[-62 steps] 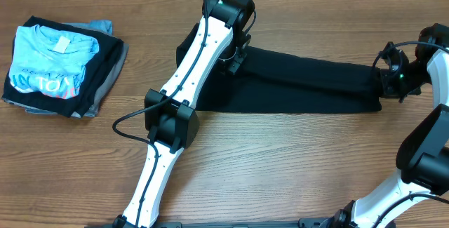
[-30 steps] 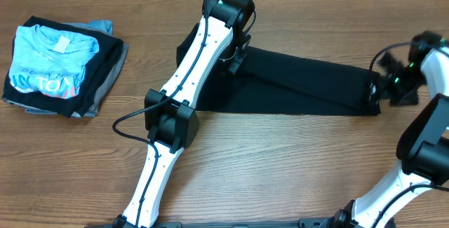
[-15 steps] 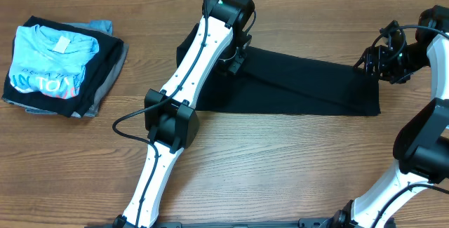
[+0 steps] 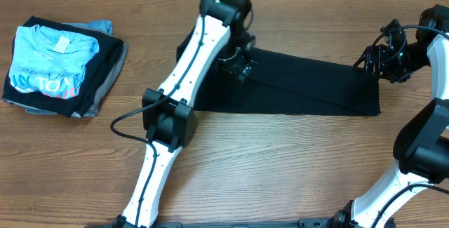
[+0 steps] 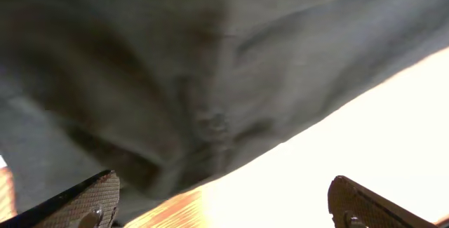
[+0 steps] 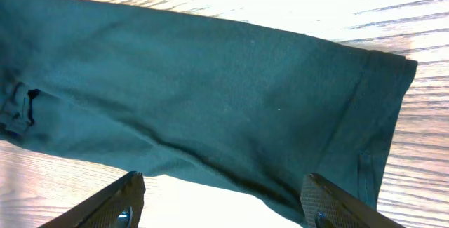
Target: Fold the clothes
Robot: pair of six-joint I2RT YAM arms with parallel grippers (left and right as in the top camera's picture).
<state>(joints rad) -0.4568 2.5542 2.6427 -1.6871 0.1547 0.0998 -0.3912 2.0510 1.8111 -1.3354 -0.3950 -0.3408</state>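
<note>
The black T-shirt (image 4: 309, 84) lies folded into a long strip across the table, running from under my left arm to the right side. My left gripper (image 4: 237, 65) hovers over the strip's left part, open, with nothing between its fingers. In the left wrist view the dark cloth (image 5: 175, 66) fills the upper frame above the left gripper (image 5: 224, 210). My right gripper (image 4: 370, 65) stands open just above the strip's right end. In the right wrist view the shirt (image 6: 210, 88) spreads ahead of the right gripper (image 6: 224, 207), and its hem shows at the right.
A pile of folded clothes (image 4: 52, 63), a light blue printed T-shirt on top of dark and grey garments, sits at the table's far left. Bare wooden tabletop (image 4: 280, 158) lies in front of the strip. My left arm (image 4: 182, 81) crosses the strip's left end.
My left gripper has opened and let go of the black T-shirt. My right gripper left the strip's right end and rose a little up and back, then held still.
</note>
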